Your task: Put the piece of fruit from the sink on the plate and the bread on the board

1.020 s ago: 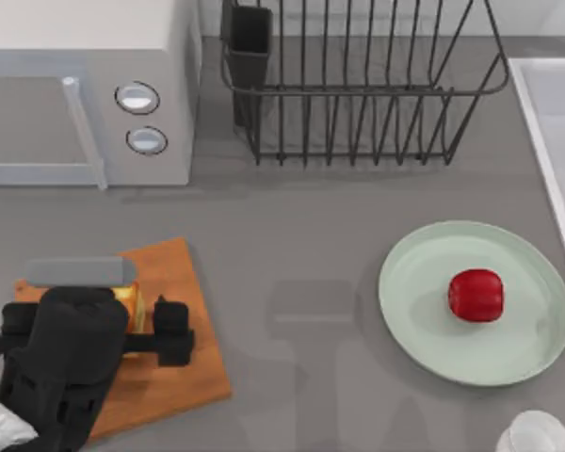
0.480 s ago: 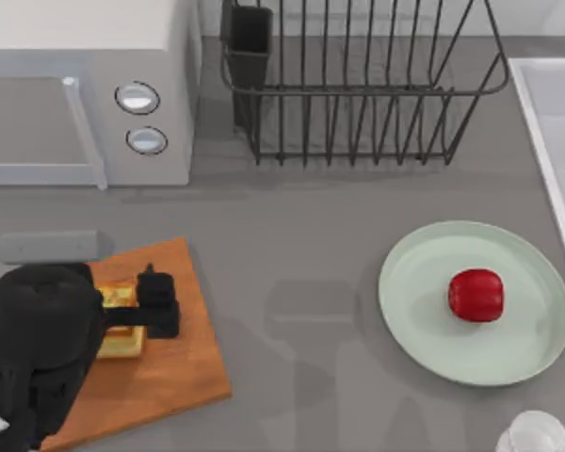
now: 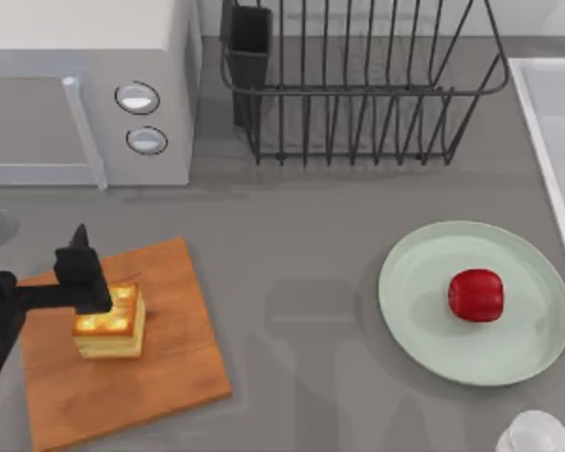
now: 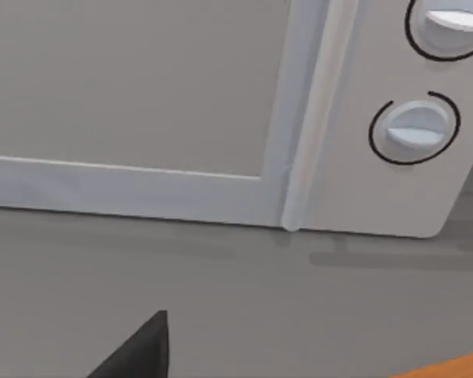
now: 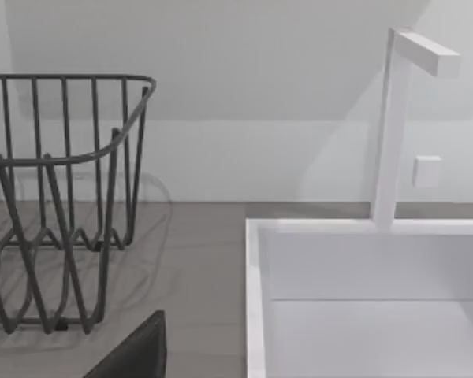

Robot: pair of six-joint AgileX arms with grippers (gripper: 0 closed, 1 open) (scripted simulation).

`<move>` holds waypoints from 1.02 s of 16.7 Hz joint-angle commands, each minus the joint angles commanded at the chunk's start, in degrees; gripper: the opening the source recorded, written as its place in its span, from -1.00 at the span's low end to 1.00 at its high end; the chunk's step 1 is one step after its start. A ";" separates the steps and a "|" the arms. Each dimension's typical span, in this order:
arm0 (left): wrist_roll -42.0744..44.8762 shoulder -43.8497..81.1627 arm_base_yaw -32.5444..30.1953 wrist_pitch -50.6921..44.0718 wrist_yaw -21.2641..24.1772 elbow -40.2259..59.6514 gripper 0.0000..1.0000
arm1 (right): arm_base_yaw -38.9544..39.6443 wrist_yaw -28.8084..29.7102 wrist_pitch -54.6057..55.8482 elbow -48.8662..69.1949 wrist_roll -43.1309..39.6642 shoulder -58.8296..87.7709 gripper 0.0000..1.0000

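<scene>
Top view: a grey table seen from above. Taking the orange-brown board [image 3: 122, 363] as landmark, it lies at the table's lower left. The bread [image 3: 110, 322] stands upright on the board's upper middle, toasted side up. The left gripper [image 3: 75, 282] sits at the board's upper left edge; one dark finger [image 3: 83, 273] shows just beside the bread's upper left corner, and whether it touches the bread cannot be told. How far the claw is open cannot be told, and nothing is seen held in it. Far right of the board lies the mint-green plate [image 3: 471, 363], with the red piece of fruit [image 3: 476, 295] resting on it, at about its centre. Above the board stands a microwave [image 3: 85, 89]; up and right of the board, a wire dish rack [image 3: 358, 80]. The sink [image 3: 546, 141] runs along the right edge.

Left wrist view: the microwave's door and two dials [image 4: 414, 130], a sliver of the board [image 4: 449, 368], one dark fingertip [image 4: 142, 350].

Right wrist view: the sink basin [image 5: 370, 299] with a white faucet [image 5: 398, 118] and the dish rack beside it; one dark fingertip [image 5: 138, 350]; the right claw's state cannot be told.
</scene>
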 joint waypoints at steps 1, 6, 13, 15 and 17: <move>0.93 -4.18 1.64 -1.81 1.28 -0.64 1.00 | 0.00 0.00 0.00 0.00 0.00 0.00 1.00; 5.49 -24.44 9.64 -10.73 7.52 -3.92 1.00 | 0.00 0.00 0.00 0.00 0.00 0.00 1.00; 10.17 -44.98 17.86 -20.01 13.99 -7.48 1.00 | 0.00 0.00 0.00 0.00 0.00 0.00 1.00; 10.80 -47.74 18.97 -21.27 14.87 -7.98 1.00 | 0.00 0.00 0.00 0.00 0.00 0.00 1.00; 11.02 -48.68 19.35 -21.70 15.17 -8.14 1.00 | 0.00 0.00 0.00 0.00 0.00 0.00 1.00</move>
